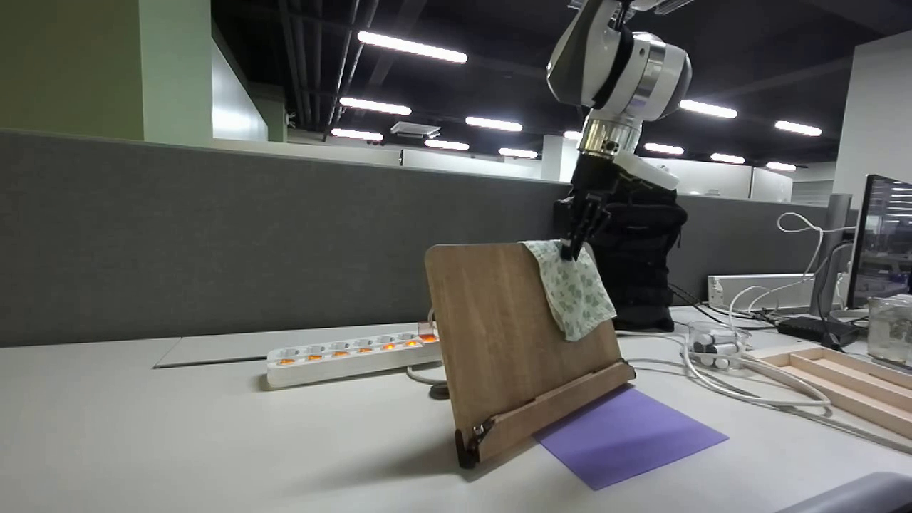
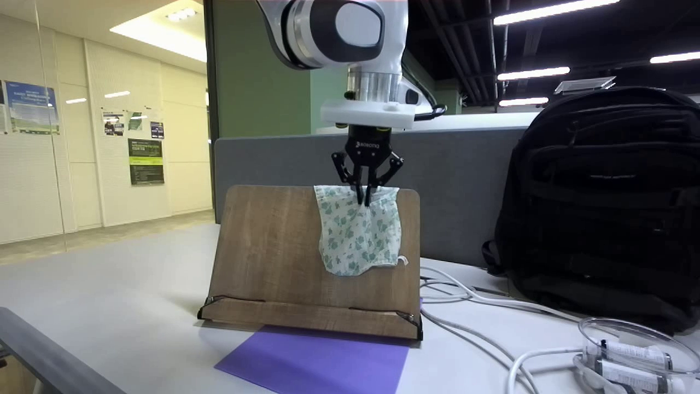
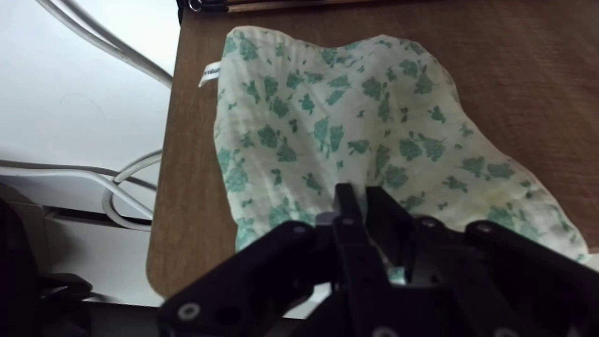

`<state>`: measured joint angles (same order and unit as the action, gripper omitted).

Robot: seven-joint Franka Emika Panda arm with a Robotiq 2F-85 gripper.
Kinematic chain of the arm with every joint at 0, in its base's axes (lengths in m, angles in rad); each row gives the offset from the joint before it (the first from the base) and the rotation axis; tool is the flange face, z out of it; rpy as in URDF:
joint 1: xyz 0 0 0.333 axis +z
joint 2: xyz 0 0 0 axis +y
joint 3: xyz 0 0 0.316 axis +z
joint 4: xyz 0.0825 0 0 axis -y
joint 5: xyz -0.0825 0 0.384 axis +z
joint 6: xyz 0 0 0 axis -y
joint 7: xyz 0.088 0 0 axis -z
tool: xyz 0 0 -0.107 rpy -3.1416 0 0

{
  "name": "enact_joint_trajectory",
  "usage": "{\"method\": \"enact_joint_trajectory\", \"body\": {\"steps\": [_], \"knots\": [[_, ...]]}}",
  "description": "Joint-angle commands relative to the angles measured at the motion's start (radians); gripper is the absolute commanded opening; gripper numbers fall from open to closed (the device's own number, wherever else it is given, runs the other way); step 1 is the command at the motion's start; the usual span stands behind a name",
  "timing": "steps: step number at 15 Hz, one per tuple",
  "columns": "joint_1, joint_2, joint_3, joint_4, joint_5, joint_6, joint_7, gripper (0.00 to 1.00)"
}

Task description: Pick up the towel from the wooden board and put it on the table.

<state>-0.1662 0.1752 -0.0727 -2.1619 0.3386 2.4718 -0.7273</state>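
Observation:
The towel (image 1: pixel 576 296), pale with green leaf prints, drapes over the top edge of the wooden board (image 1: pixel 488 328). It hangs on the board's front in both exterior views (image 2: pixel 355 241) and fills the middle of the wrist view (image 3: pixel 309 121). The board (image 2: pixel 268 246) stands tilted on the light table (image 1: pixel 178 434). My gripper (image 2: pixel 363 200) points down at the towel's upper part, just below the board's top edge. Its fingers (image 3: pixel 359 192) are nearly together with a gathered fold of towel between them, and creases run from the fingertips. The towel's part behind the board is hidden.
A purple sheet (image 1: pixel 630 438) lies under and before the board. A white power strip (image 1: pixel 349 360) is behind it. A black backpack (image 2: pixel 601 213), white cables (image 2: pixel 465 328), a clear container with bottles (image 2: pixel 634 355) and a wooden tray (image 1: pixel 848 381) stand around. A grey partition (image 1: pixel 285 242) runs behind.

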Motion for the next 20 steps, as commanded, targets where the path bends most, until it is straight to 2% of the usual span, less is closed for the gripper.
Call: {"method": "enact_joint_trajectory", "body": {"steps": [1, 4, 7, 11, 14, 15, 16, 19, 20], "knots": [[-0.019, -0.043, 0.016, -0.019, 0.051, -0.024, -0.004, 0.0], [-0.017, -0.092, 0.012, -0.059, 0.089, -0.053, -0.003, 0.01], [-0.013, -0.187, -0.006, -0.153, 0.114, -0.1, 0.014, 0.01], [-0.013, -0.376, -0.063, -0.364, 0.082, -0.124, 0.11, 0.01], [-0.018, -0.499, -0.13, -0.486, 0.117, -0.143, 0.133, 0.01], [-0.017, -0.526, -0.154, -0.506, 0.122, -0.145, 0.129, 0.01], [0.013, -0.432, -0.151, -0.438, 0.096, -0.13, 0.1, 0.06], [0.011, -0.509, -0.187, -0.498, 0.096, -0.132, 0.105, 0.06], [0.014, -0.501, -0.177, -0.492, 0.082, -0.122, 0.115, 0.01]]}}
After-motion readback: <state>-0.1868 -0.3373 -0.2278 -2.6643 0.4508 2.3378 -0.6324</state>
